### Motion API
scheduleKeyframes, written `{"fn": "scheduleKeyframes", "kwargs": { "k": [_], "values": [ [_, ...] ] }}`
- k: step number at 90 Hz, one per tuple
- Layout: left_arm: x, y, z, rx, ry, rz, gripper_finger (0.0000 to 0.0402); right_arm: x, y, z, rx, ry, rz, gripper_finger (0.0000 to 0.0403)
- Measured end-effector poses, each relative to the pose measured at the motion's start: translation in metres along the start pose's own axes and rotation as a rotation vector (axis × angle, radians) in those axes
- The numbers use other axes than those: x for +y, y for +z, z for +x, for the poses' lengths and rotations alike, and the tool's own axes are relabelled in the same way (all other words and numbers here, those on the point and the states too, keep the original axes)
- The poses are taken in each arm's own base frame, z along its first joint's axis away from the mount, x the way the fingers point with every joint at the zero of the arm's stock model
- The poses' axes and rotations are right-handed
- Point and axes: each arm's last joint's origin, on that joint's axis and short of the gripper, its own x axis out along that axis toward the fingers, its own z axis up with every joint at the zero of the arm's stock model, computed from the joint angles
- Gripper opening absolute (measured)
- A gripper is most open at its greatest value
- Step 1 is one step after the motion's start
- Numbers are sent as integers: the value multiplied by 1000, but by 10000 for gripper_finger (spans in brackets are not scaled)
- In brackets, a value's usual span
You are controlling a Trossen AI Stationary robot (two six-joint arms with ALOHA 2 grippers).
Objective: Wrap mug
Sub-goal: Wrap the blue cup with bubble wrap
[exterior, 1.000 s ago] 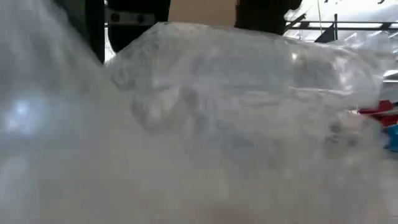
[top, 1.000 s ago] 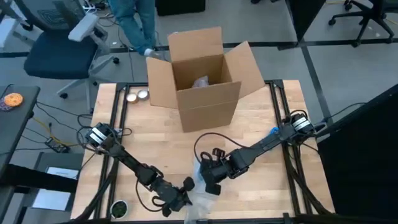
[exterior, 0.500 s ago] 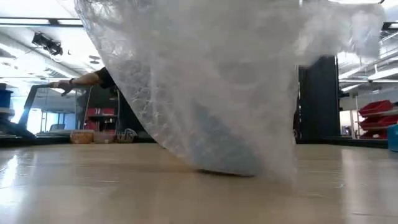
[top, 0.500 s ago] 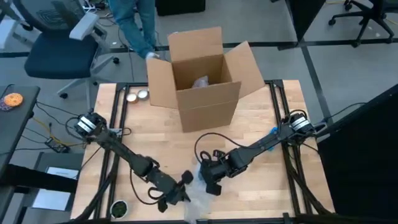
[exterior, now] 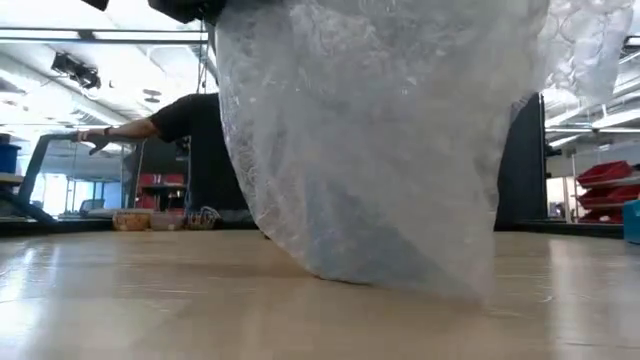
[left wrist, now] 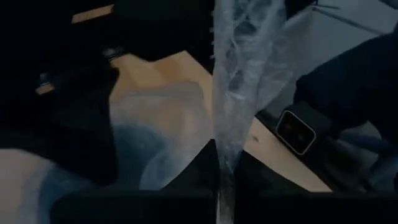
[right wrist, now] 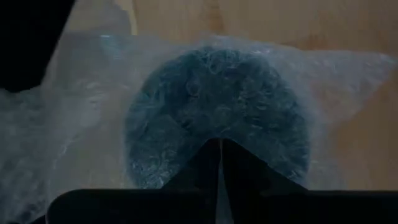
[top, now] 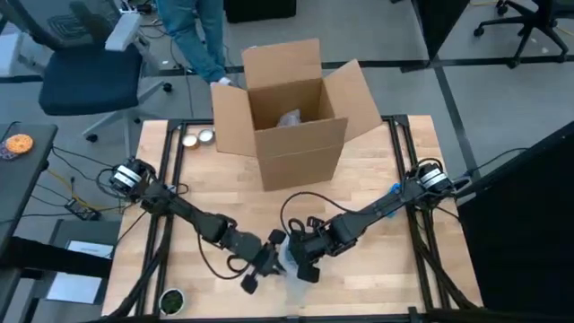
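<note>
Closest to the front edge of the counter (top: 386, 193), the left end effector (top: 261, 266) has its fingers pinched together on a strip of the bubble wrap (exterior: 380, 140), which shows in the left wrist view as a thin sheet running straight out from between the closed tips. Right beside it, nearly touching, the right end effector (top: 300, 262) also looks clamped down on the wrap; in its own wrist view the two fingers meet in a point on film stretched over a dark round shape, and that shape is pretty surely the mug (right wrist: 217, 118), lying on the wood under the plastic.

The low view shows the sheet lifted high like a tent, with only the bottom of the bundle resting on the counter. So the step looks like folding the loose flap over the mug. To do it well, the left side should probably carry its edge across and down the far side of the mug, keeping it taut so no slack bunches up. The right one's job is just pinning things so the mug doesn't roll. With both so close, collision is the main risk.

Further back sits the open cardboard box (top: 291, 112), and beyond the counter a person (top: 193, 31) stands by an office chair (top: 85, 67).
</note>
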Motion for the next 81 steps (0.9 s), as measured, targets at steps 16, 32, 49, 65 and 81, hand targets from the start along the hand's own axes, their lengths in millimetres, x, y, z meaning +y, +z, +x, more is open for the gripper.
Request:
{"fn": "scheduleKeyframes", "kwargs": {
  "k": [16,32,49,65,81],
  "values": [
    [3,-1,0,4,9,-6,0,9,-2,-14,5,-75,-33,0],
    [7,0,0,-4,50,-9,0,17,6,-28,-27,-58,-39,0],
    [9,1,0,-11,100,-36,0,21,10,-54,24,-104,-58,0],
    [11,1,-1,-9,150,-47,0,35,21,-99,-35,-112,-58,0],
    [12,0,0,-8,187,-64,0,55,24,-127,-142,-31,-72,0]
  ]
}}
